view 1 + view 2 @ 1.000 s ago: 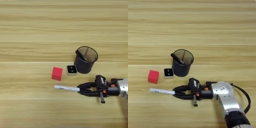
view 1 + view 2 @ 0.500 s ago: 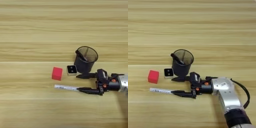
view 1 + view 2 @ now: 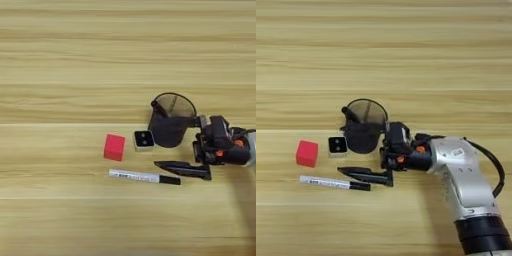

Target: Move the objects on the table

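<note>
The white-barrelled marker (image 3: 134, 175) with a black cap lies flat on the table (image 3: 60, 75), cap end pointing right. The dark see-through pen cup (image 3: 169, 122) stands just beyond it, and the all-black marker (image 3: 156, 107) leans inside with its tip over the left rim. My right gripper (image 3: 358, 160) is open, reaching left between cup and marker. Its lower black finger (image 3: 182, 169) lies just above the marker's cap, apart from it. The other finger blends into the dark upper wall of the cup. Nothing is held.
A small red cube (image 3: 114, 147) and a small white block with two light dots on its black top (image 3: 144, 140) sit left of the cup. My silver forearm (image 3: 468, 185) comes in from the bottom right, with a black cable looping beside it.
One second ago the gripper was shut on the white marker's cap end. It has since opened and drawn back toward the cup. The marker stays where it lay.
</note>
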Robot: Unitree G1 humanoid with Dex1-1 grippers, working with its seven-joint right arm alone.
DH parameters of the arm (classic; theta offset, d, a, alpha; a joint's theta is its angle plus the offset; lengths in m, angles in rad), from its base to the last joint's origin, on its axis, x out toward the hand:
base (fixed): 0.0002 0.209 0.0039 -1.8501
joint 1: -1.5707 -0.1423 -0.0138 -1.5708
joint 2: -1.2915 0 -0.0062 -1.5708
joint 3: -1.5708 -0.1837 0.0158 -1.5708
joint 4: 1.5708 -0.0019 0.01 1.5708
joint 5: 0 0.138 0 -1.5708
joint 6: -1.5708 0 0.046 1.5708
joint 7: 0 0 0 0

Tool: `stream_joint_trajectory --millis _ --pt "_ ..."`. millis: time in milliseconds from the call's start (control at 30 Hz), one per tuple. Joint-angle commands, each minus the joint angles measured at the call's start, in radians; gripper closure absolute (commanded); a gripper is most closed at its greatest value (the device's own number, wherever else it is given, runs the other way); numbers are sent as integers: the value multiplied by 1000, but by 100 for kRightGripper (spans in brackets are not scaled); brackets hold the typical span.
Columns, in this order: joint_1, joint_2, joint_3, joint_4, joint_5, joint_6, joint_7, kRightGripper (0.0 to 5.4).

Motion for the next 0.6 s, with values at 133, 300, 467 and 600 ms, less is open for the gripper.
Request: stream_joint_trajectory --millis 133,300,467,600 --pt "-125 -7 -105 -93 83 43 -136 16" --pt "-162 11 -79 -71 -58 -13 -256 2" --pt "-178 17 -50 6 -181 -69 -325 2" --pt "-177 11 -38 40 -235 -102 -349 2"
